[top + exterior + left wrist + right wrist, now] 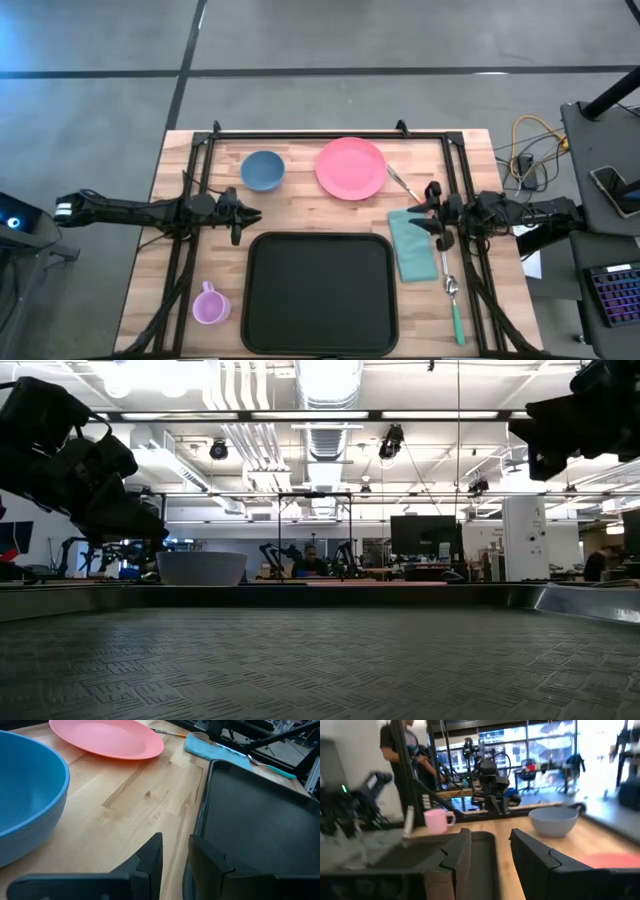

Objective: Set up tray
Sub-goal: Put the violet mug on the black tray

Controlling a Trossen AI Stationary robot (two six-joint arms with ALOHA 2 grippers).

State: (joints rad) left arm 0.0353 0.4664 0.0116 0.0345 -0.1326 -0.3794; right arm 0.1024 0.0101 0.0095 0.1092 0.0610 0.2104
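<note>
The black tray (320, 290) lies flat at the table's near middle. Behind it stand a blue bowl (262, 170) and a pink plate (351, 167). A teal napkin (412, 245) lies flat to the tray's right. My left gripper (175, 845) hovers open between the bowl (25, 795) and the tray's far left corner (220, 770), nothing between its fingers. My right gripper (490, 840) hangs open over the napkin's far end, pointing across the tray (420, 855), and also holds nothing.
A pink cup (209, 304) stands near the front left corner. A green-handled spoon (453, 295) lies along the napkin's right edge, and a fork (400, 183) lies between plate and napkin. A black frame (310, 133) borders the table. Cables and a keyboard sit off its right side.
</note>
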